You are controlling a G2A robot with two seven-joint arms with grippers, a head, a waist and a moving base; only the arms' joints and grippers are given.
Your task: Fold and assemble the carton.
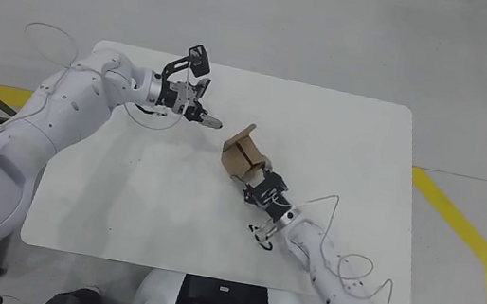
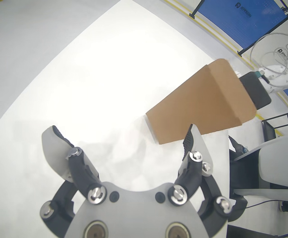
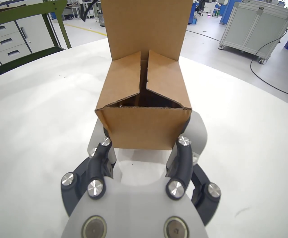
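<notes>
Brown corrugated cardboard carton [image 3: 144, 94] is clamped at its near end by the right hand [image 3: 146, 137], whose fingers press on its two side walls. A short near flap [image 3: 144, 128] lies between those fingers. Beyond it, two inner flaps [image 3: 126, 78] are folded inward but meet with a gap. The tall far flap [image 3: 146, 27] stands unfolded, in line with its wall. In the top view the carton is near the middle of the white round-cornered desk [image 1: 343, 129]; whether it rests on the surface or is lifted just clear cannot be told. The left hand [image 2: 122, 135] hovers near the carton's far side, fingers spread wide and empty.

The closing looks about half done. The likeliest trouble is the inner flaps springing back open before the far flap comes over them, since nothing holds them down. A push from the left hand on that tall flap could also twist the carton in the right hand's narrow hold, or slide it across the smooth desk. The near flap, boxed in by the right fingers, may get creased or trapped.
</notes>
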